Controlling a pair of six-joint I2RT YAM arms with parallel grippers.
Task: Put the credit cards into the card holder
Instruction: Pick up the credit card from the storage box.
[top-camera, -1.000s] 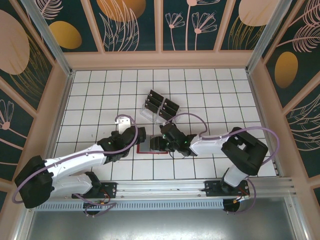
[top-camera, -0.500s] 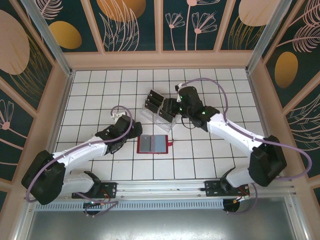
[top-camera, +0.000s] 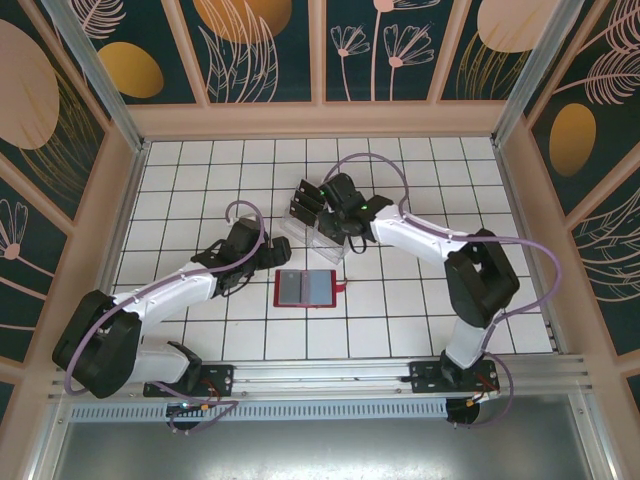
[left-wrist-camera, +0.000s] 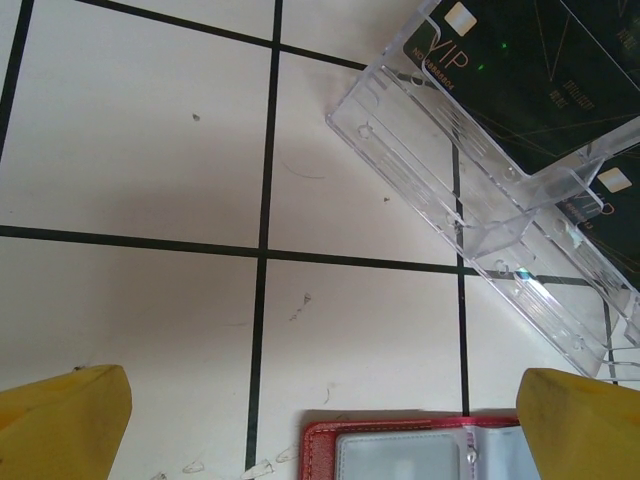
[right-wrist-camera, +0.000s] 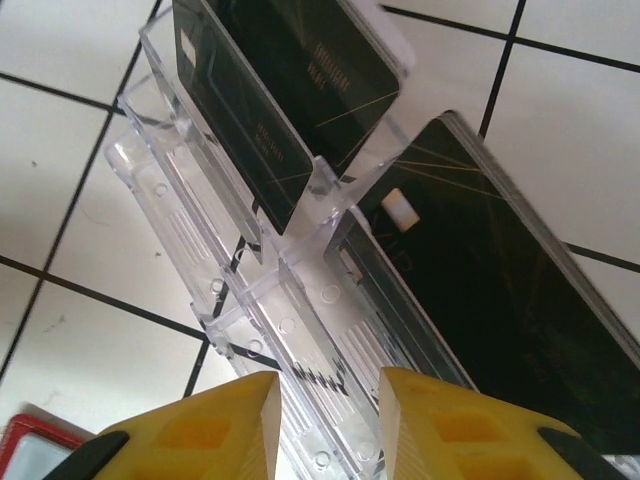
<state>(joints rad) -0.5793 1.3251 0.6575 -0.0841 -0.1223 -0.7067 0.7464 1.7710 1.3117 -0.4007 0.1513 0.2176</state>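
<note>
The card holder (top-camera: 305, 288) is a small red wallet lying open on the tiled table, its grey-blue pockets facing up. Its top edge shows in the left wrist view (left-wrist-camera: 420, 452), and a red corner (right-wrist-camera: 28, 440) in the right wrist view. Several dark credit cards (top-camera: 322, 208) stand in a clear slotted rack (top-camera: 318, 232). They appear close up in the right wrist view (right-wrist-camera: 300, 80) and in the left wrist view (left-wrist-camera: 530, 80). My right gripper (right-wrist-camera: 330, 430) hangs over the rack (right-wrist-camera: 290, 330), jaws partly open with nothing between them. My left gripper (left-wrist-camera: 320, 430) stands wide open just left of the wallet.
The rack (left-wrist-camera: 470, 190) lies slantwise behind the wallet. Raised beige walls (top-camera: 125, 215) border the white tiled table. The right arm (top-camera: 430, 240) arches over the right half of the table.
My right arm has swung from the wallet up to the rack, and its jaws have narrowed. My left gripper has drawn back a little from the wallet's left edge.
</note>
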